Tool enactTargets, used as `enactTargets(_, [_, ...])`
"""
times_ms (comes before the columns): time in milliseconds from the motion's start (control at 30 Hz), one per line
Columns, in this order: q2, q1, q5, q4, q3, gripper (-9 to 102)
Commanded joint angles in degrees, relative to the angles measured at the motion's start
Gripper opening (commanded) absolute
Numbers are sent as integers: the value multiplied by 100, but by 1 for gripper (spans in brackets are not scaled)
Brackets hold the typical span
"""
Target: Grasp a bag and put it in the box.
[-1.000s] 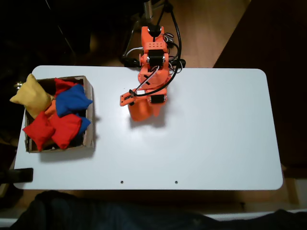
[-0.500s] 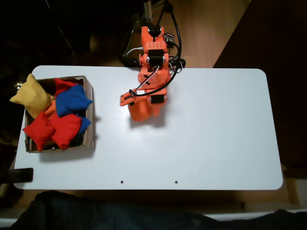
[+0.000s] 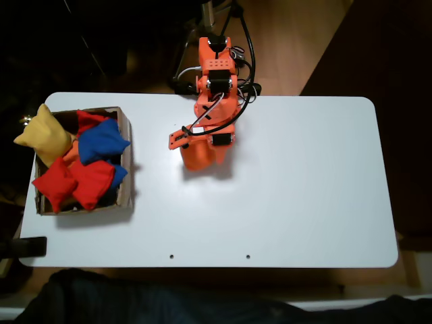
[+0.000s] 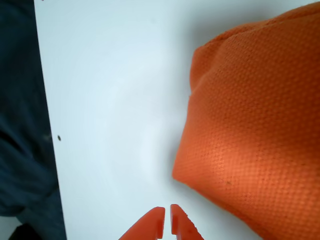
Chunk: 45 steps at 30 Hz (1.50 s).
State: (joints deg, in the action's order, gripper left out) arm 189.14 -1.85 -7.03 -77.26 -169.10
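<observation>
The orange bag (image 4: 250,130) lies on the white table (image 4: 115,100), filling the right side of the wrist view, its woven cloth plump and its lower corner close to the gripper (image 4: 166,220) at the bottom edge. The two orange fingertips stand nearly together, with just a thin slit between them, holding nothing; the bag is just beside them to the right, not touching. In the fixed view the bag (image 3: 198,156) sits on the table (image 3: 304,189) right under the folded orange arm (image 3: 214,101), hard to tell apart from it in colour, near the table's far edge. The cardboard box (image 3: 125,165) stands well apart at the left end of the table, heaped with red beanbags (image 3: 74,182), a blue beanbag (image 3: 101,140) and a yellow beanbag (image 3: 44,135) that hangs over its upper left corner. Dark cloth (image 3: 135,300) lies along the near side below the table.
</observation>
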Motion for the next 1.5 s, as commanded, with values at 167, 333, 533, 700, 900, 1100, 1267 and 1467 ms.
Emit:
enactTargets(167, [-26,70,35,-44,272,0])
enactTargets(333, [-26,44,88,-35,562,0])
enactTargets(533, [-53,88,105,97,870,0])
enactTargets(700, [-396,299,18,299,1178,0])
enactTargets(900, [-2162,483,-141,466,2127,0])
enactTargets(1100, [-3612,650,-343,308,3173,0])
enactTargets(1267, [-3797,659,-422,-9,3604,0])
enactTargets(1467, [-4298,729,-360,-387,4307,0])
